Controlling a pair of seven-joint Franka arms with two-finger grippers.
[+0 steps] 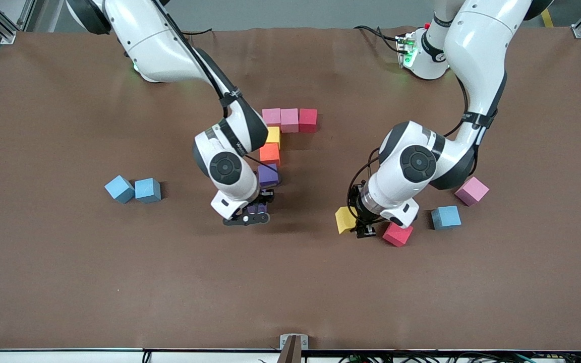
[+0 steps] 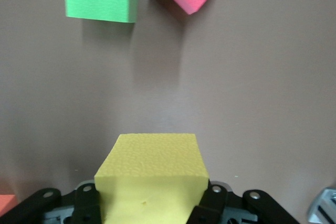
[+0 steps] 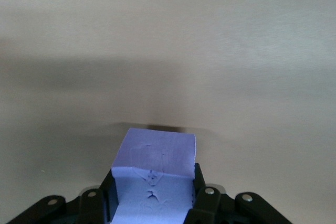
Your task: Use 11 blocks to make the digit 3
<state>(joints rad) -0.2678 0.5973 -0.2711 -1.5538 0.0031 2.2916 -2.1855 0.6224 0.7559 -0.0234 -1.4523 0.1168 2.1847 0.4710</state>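
Both grippers pinch a block while the digit 3 point(image 1: 279, 142) stands part-built at mid-table.

You see three cubes in a bar, with yellow, orange and purple running nearer the camera. Your right gripper point(image 1: 256, 207) pinches a purple block point(image 3: 154, 174) just nearer that column; judge it needs lowering flush. Your left gripper point(image 1: 358, 222) pinches a yellow block point(image 2: 151, 179) toward its end.
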